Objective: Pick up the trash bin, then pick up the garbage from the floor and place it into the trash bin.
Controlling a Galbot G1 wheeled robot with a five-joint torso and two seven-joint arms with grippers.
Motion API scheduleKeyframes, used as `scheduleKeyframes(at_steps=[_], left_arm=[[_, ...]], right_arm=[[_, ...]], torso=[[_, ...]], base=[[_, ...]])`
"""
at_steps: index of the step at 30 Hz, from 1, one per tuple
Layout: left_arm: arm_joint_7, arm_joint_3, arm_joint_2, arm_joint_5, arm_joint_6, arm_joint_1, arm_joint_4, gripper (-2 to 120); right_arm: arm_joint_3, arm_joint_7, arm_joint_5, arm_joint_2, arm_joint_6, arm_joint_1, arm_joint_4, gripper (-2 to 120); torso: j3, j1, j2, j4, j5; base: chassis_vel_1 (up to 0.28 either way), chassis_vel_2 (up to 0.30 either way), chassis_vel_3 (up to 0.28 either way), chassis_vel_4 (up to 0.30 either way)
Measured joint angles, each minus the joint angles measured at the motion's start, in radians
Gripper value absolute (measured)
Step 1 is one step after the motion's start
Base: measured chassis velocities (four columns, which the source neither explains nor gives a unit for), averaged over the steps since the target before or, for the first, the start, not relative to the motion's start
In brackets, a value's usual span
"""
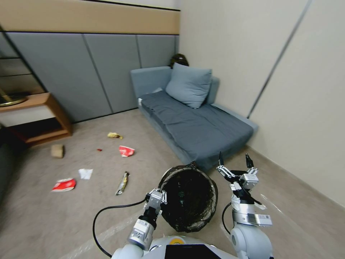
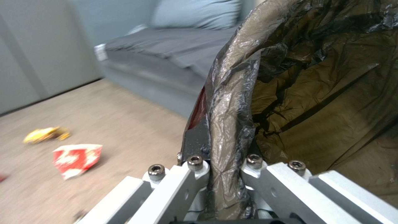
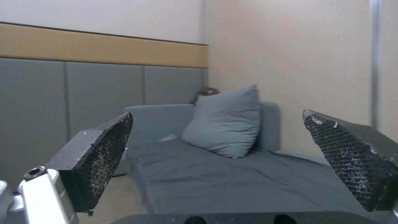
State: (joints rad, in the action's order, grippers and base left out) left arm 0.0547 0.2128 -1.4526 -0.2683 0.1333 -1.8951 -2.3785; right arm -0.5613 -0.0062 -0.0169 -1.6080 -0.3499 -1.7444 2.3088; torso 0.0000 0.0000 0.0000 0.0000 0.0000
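Observation:
The trash bin (image 1: 188, 198), lined with a crinkly black bag, hangs in front of my body with its mouth facing up at me. My left gripper (image 1: 161, 194) is shut on its rim; in the left wrist view the gripper (image 2: 224, 149) pinches the bag-covered rim (image 2: 232, 93). To the bin's right my right gripper (image 1: 234, 162) is raised, open and empty (image 3: 216, 116). Garbage lies on the floor to the left: a yellow wrapper (image 1: 114, 135), a red-and-white wrapper (image 1: 126, 151), a dark snack-bar wrapper (image 1: 122, 183), a white tissue (image 1: 85, 173), another red-and-white wrapper (image 1: 64, 185), brown crumpled paper (image 1: 57, 150) and a tiny red scrap (image 1: 99, 149).
A grey sofa (image 1: 194, 122) with a pillow (image 1: 188, 85) stands ahead on the right, close behind the bin. A wooden shelf unit (image 1: 39, 118) sits at the far left against the panelled wall. A beige wall runs along the right side. Open floor lies around the litter.

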Motion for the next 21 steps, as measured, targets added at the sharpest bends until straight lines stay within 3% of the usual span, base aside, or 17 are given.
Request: scheduleKeyframes(at_steps=[21], left_arm=[[0.001,-0.005,-0.006,-0.002,0.001,0.002,0.001,1]], right_arm=[[0.004,-0.004,0.002,0.0,-0.006,-0.002,-0.004,100]], torso=[[0.0,0.0,0.0,0.0001,0.0]], base=[[0.131,0.125,0.127,0.128]])
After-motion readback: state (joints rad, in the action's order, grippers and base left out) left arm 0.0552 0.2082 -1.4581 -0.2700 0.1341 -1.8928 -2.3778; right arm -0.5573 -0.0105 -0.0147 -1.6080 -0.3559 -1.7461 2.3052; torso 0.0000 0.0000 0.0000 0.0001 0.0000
